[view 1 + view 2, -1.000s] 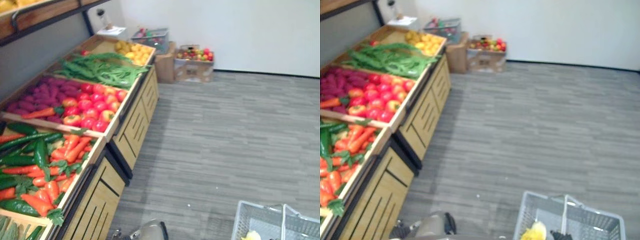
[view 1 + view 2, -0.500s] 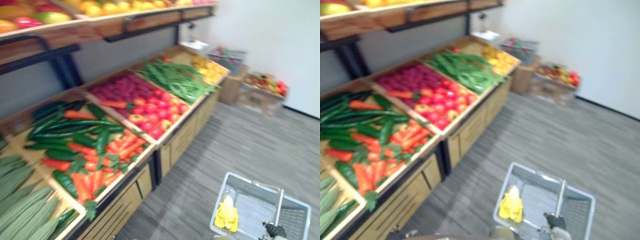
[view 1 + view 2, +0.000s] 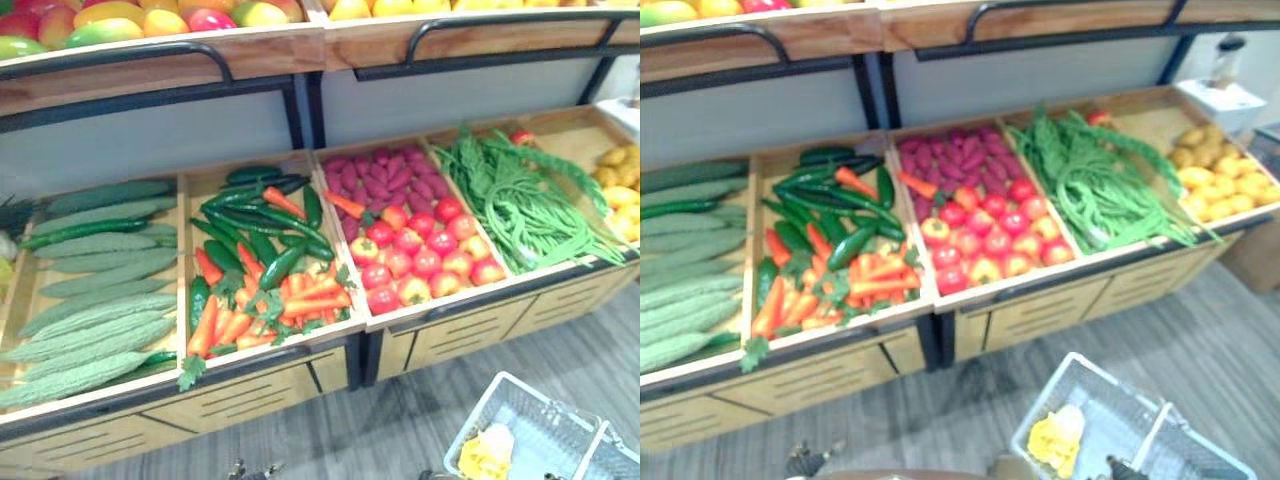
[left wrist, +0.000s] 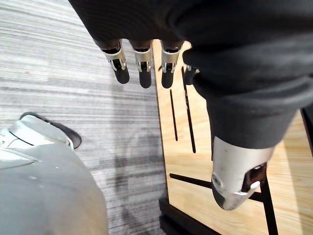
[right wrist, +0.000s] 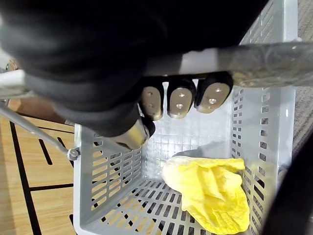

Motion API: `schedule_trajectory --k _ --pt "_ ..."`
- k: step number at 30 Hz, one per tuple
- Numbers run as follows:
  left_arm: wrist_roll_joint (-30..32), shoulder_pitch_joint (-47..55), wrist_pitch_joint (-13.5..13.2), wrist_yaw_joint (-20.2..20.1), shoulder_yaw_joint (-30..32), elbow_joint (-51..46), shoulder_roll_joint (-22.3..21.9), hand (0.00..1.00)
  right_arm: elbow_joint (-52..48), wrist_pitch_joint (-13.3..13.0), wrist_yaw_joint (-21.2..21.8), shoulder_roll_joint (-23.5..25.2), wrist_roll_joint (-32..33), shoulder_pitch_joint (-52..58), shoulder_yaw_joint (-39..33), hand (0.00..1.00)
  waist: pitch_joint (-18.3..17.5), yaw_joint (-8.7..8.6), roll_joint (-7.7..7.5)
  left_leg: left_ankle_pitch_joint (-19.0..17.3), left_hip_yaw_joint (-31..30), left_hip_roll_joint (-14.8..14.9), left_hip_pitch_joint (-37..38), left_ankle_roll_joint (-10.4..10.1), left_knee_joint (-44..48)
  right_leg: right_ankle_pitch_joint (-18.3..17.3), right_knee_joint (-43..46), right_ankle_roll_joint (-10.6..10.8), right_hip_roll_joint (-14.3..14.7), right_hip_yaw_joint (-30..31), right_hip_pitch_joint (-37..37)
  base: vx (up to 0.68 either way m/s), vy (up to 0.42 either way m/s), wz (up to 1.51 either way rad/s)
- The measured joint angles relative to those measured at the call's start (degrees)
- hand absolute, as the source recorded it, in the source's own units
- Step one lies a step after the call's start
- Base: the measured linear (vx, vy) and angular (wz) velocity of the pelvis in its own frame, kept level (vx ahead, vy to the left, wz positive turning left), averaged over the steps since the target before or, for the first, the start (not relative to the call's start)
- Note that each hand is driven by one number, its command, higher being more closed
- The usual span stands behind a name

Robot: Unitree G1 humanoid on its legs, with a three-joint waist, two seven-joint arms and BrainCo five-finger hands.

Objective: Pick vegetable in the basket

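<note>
L hand (image 4: 141,61) hangs low beside stand's pale wood front panel (image 4: 195,161), fingers straight and slack, holding nothing. Veg (image 3: 260,260) sits above and ahead of those fingertips on the stand top, so this looks like the free, nearer hand for the pick; it'd need a lift up and fwd over the front edge. Bins L to R:

- **Far-left bin:** pale green ridged gourds (image 3: 95,300), long axes roughly parallel w/ front edge.
- **Next bin:** dark glossy cucumbers (image 3: 250,215) toward the back, orange tapered carrots (image 3: 300,295) w/ leafy tops toward the front edge, axes mostly diagonal.
- **Middle bin:** dull purple knobbly tubers (image 3: 375,175) at back, round shiny red-and-yellow apples (image 3: 420,250) at front.
- **Next bin:** tangled thin green beans (image 3: 520,205).
- **Far-right corner:** lumpy yellow produce (image 3: 620,185), kind unclear.

Which veg is the target: can't tell. Basket (image 5: 102,176), grey perforated plastic, is off the stand's right front, w/ one crinkled yellow leafy item (image 5: 210,188) on its bottom near a corner. R hand (image 5: 178,100) is curled tight round the basket's handle bar (image 5: 254,56), so not avail for picking.
</note>
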Motion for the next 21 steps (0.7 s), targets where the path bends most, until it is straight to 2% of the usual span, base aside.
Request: schedule_trajectory --k 2,5,7,10,15,19,21 --pt "-0.86 0.13 0.06 -0.06 0.63 0.01 0.01 0.0 0.29 0.75 -0.11 -0.13 0.03 0.09 -1.22 1.0 0.35 -0.6 -0.41 2.58 0.91 0.96 -0.95 0.0 1.24 -0.61 -0.68 -1.06 0.21 -3.08 2.67 0.2 -0.304 0.74" --pt "-0.85 0.03 0.05 -0.24 -0.81 0.04 0.02 0.0 0.31 0.81 -0.18 -0.44 0.03 0.19 -2.59 1.0 0.42 -0.79 -0.9 5.95 7.36 1.67 -1.56 -0.26 1.69 -0.87 -2.44 -1.52 -0.33 -6.2 5.83 0.1 -0.173 0.63" --pt "-0.84 0.0 -0.03 -0.27 -2.53 0.01 0.65 0.0 1.45 0.64 -0.06 -1.13 0.04 -0.49 -3.31 1.0 0.36 -0.93 -0.99 9.05 14.35 1.76 -1.51 0.07 -2.21 -0.85 -4.0 -1.54 -1.47 -7.77 6.03 0.02 -0.088 0.51" --pt "-0.84 -0.33 -0.07 -0.04 -2.88 0.0 2.03 0.0 3.81 0.68 -0.13 -1.41 0.12 -0.66 -5.86 1.0 0.35 -2.31 -0.94 12.37 19.88 1.1 -1.09 -0.09 -8.95 -0.51 -5.09 -1.1 -2.79 -11.05 5.78 -0.02 0.012 0.69" --pt "-0.51 -0.23 -0.13 0.78 -5.63 -2.5 4.99 0.0 5.11 0.7 -0.14 -1.34 1.78 -1.52 -5.37 1.0 0.25 -2.26 -0.53 13.08 21.73 0.75 -0.25 -0.37 -13.97 2.24 -7.73 -0.51 -1.94 -11.54 5.58 -0.07 0.074 0.11" --pt "2.69 -0.06 -2.15 5.68 -8.81 -11.48 7.76 0.0 5.1 -0.51 -1.06 -1.32 2.09 -0.71 -3.59 1.0 0.32 -2.46 -0.31 11.51 22.11 0.02 -0.47 -1.14 -15.36 3.54 -9.62 0.6 -2.11 -11.54 5.51 -0.1 0.093 0.06" --pt "7.18 0.11 -5.08 11.76 -9.51 -15.77 10.65 0.0 5.09 -1.79 -2.0 -0.89 2.28 -0.16 -0.98 1.0 0.26 -2.54 -0.84 10.6 22.36 -0.94 -0.54 -0.76 -15.05 4.09 -10.66 1.79 -2.57 -10.01 5.69 -0.09 0.106 -0.05"
